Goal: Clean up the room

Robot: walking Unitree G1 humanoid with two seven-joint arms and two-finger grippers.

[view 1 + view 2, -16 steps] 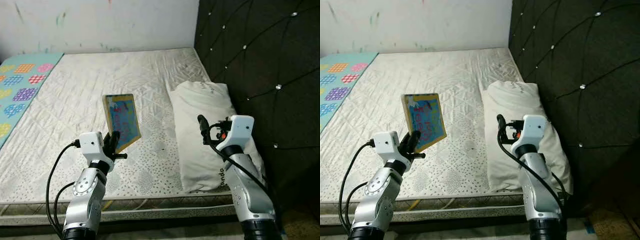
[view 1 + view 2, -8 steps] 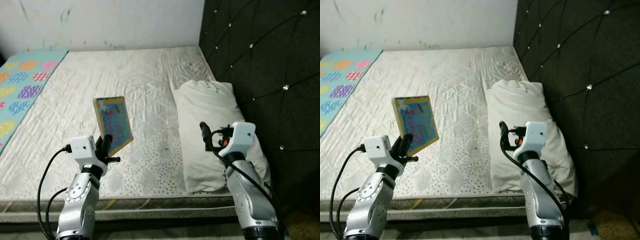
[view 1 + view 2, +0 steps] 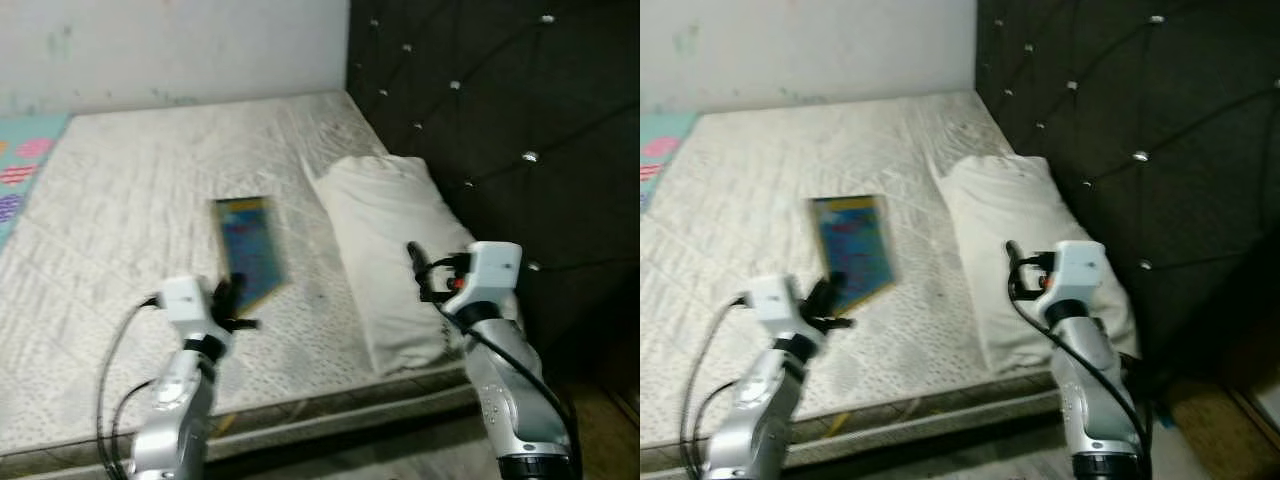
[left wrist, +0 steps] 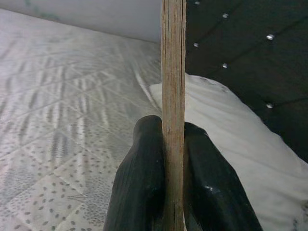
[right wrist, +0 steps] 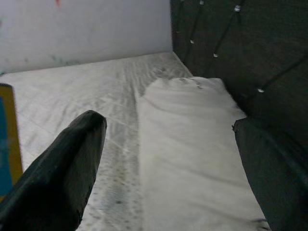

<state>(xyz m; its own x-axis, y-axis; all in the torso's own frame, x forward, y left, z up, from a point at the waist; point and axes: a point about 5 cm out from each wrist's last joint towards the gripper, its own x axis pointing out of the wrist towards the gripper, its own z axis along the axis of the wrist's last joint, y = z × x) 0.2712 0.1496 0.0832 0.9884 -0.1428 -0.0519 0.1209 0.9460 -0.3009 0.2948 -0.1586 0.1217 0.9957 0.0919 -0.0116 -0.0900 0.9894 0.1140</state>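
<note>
My left gripper (image 3: 230, 298) is shut on the lower edge of a thin wooden board (image 3: 250, 250) with a blue picture and a yellow border, held upright above the mattress (image 3: 120, 200). In the left wrist view the board's edge (image 4: 173, 72) stands pinched between the two black fingers (image 4: 139, 183). My right gripper (image 3: 416, 268) hovers open over the near end of a white pillow (image 3: 385, 215), with nothing between its fingers (image 5: 57, 168). The pillow (image 5: 192, 144) lies along the dark headboard.
A dark tufted headboard (image 3: 480, 100) with shiny studs rises on the right. A pale wall (image 3: 170, 45) stands behind the bed. A colourful play mat (image 3: 20, 165) shows at the far left. The mattress's front edge (image 3: 330, 410) runs just before my arms.
The camera has swung to the right, so the whole scene has shifted left and blurred. The board stays in my left gripper, and the right gripper stays open above the pillow.
</note>
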